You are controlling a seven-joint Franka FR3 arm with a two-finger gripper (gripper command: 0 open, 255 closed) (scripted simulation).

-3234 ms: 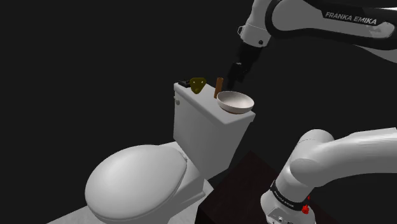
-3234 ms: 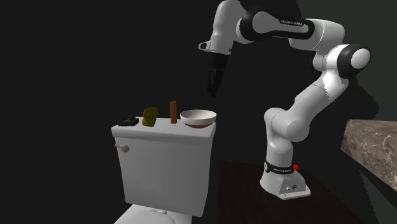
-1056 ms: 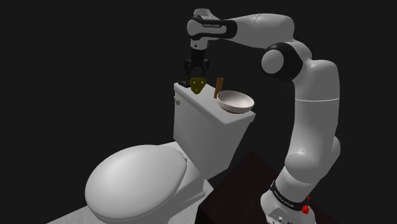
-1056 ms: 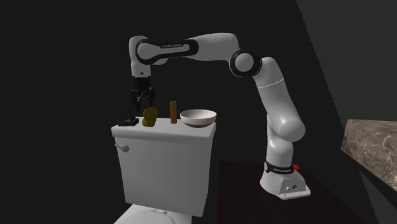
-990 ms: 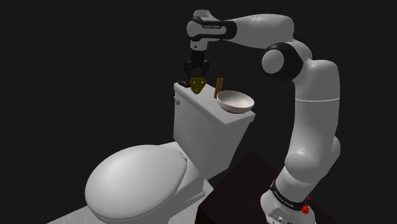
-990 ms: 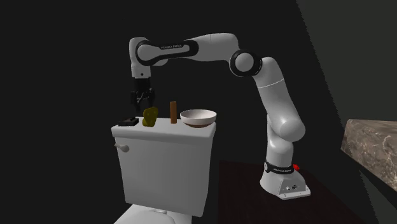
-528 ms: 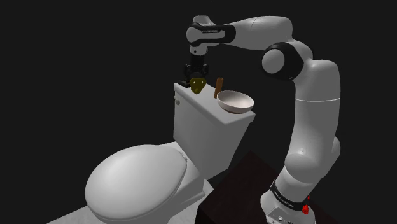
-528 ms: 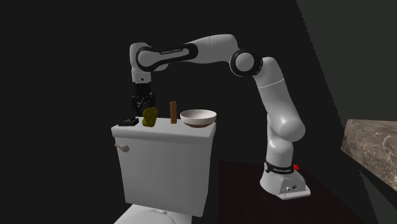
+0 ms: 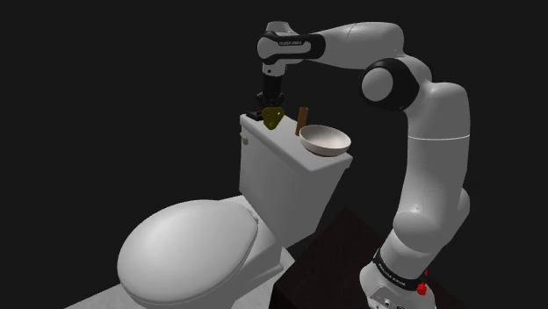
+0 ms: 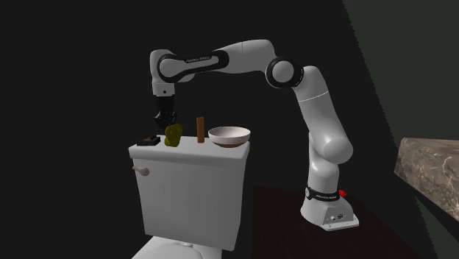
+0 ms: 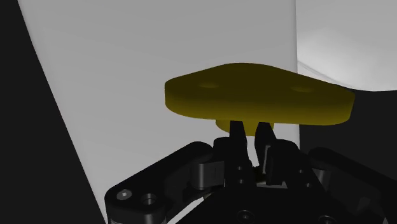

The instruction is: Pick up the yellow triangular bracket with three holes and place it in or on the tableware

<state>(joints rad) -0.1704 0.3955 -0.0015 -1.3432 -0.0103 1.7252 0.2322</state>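
The pale round bowl (image 9: 327, 151) sits at one end of the white toilet tank lid (image 9: 281, 137), and its smooth inner wall lies bare to view. Along the tank lid from the bowl stand, in order, an upright brown cylinder (image 9: 302, 118), the yellow triangular bracket (image 9: 275, 118) and a small flat black object (image 9: 253, 115) at the end farthest from the bowl. The bracket rests on the tank lid, apart from the bowl, with the cylinder between them.

The black claw (image 9: 271, 109) reaches down onto the bracket from above. In the wrist view the fingers (image 11: 237, 135) stand drawn close together on a narrow yellow part under the bracket's broad face (image 11: 261, 95), pinching it; two round holes show in that face.

The second exterior view shows the bowl (image 10: 229, 138) seated near the lid's edge (image 10: 187, 150), the cylinder (image 10: 200, 129) just beside it, the bracket (image 10: 173, 135) under the claw (image 10: 168, 123) and the black object (image 10: 149, 140). That view also shows a mottled stone surface (image 10: 430, 173) well beyond the bowl. The shoulder view shows the closed white toilet seat (image 9: 189, 250) below the tank. Black area lies above and behind the bowl.
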